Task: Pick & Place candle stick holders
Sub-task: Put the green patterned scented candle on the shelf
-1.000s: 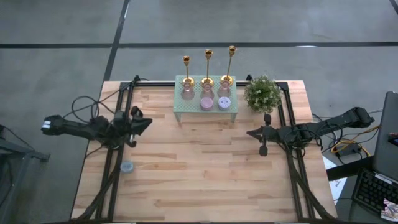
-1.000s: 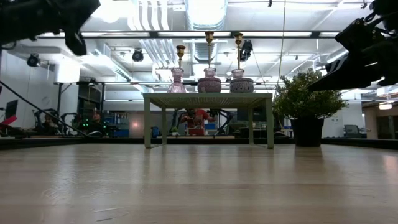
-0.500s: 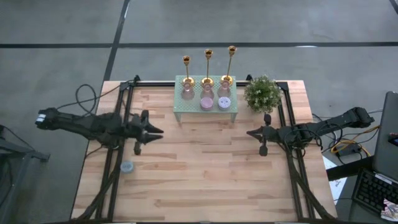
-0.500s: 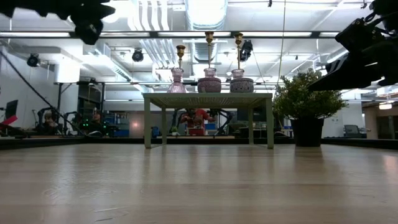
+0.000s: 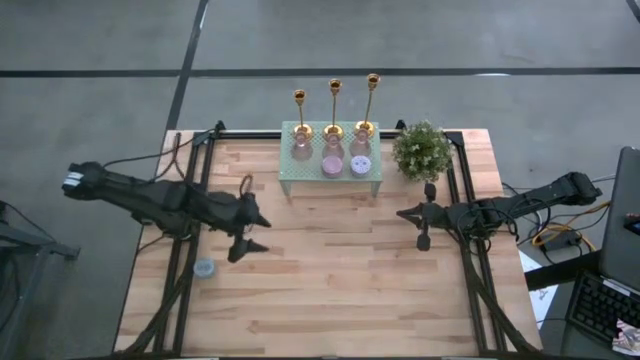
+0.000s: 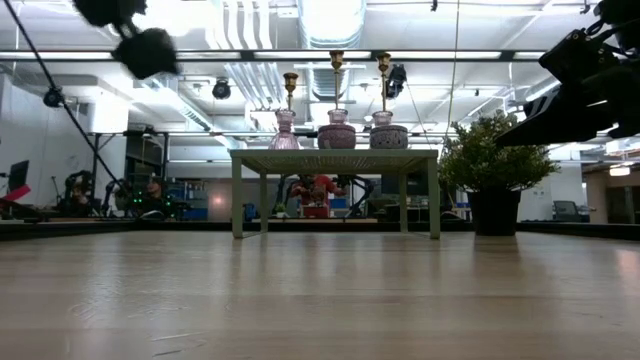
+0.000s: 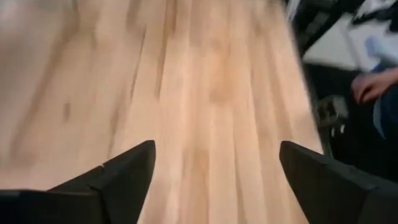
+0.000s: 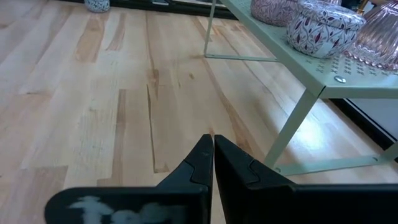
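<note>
Jaws first: the left gripper (image 5: 252,229) hangs above the bare planks of the pale wooden bench (image 5: 330,300), left of the middle, with its two dark fingers (image 7: 127,171) spread wide apart and nothing between them, only wood grain showing in the gap in its wrist view. Across the bench, the right gripper (image 5: 412,226) rests low near the right-hand side, its jaws pressed together into one thin seam and holding nothing; its tips point left past the front of the small pale green metal stand (image 5: 331,174) with a perforated top and thin legs. That stand sits at the far edge of the bench, near the middle, well apart from both grippers. On it stand the three slim shiny gold candle stick holders (image 5: 334,104) in a row along its far side, upright, each a thin stem on a round flared base, their tops stepping up in height from left to right. In front of them, also on the stand, are three pink glass vases and two small round patterned tins. Just beside the stand to the right sits a bushy green potted plant in a dark pot (image 5: 421,150). A small round grey-blue disc (image 5: 204,268) lies on the bench near the left arm's rail.
</note>
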`<state>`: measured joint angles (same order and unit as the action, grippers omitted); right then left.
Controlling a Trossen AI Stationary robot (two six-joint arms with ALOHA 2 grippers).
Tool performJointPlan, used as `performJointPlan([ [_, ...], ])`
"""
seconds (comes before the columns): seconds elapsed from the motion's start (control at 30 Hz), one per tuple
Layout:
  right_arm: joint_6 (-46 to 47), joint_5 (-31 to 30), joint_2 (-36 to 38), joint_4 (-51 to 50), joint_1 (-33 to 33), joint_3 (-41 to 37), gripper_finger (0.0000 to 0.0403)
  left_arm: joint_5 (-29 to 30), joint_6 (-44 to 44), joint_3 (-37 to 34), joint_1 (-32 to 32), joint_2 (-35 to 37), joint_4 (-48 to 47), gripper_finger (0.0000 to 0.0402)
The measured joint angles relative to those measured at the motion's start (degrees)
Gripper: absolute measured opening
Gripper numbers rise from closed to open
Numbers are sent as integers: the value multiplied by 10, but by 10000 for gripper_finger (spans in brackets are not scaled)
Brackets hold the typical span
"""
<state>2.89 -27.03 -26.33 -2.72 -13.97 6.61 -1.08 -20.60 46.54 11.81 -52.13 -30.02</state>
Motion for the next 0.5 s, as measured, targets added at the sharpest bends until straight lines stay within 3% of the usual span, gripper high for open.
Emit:
performJointPlan([
  [0.27,-1,0,0,0,0,0,8,10,-183,38,96,-84,-275,350],
  [0.5,0,0,0,0,0,0,8,15,-326,29,223,-118,-347,349],
])
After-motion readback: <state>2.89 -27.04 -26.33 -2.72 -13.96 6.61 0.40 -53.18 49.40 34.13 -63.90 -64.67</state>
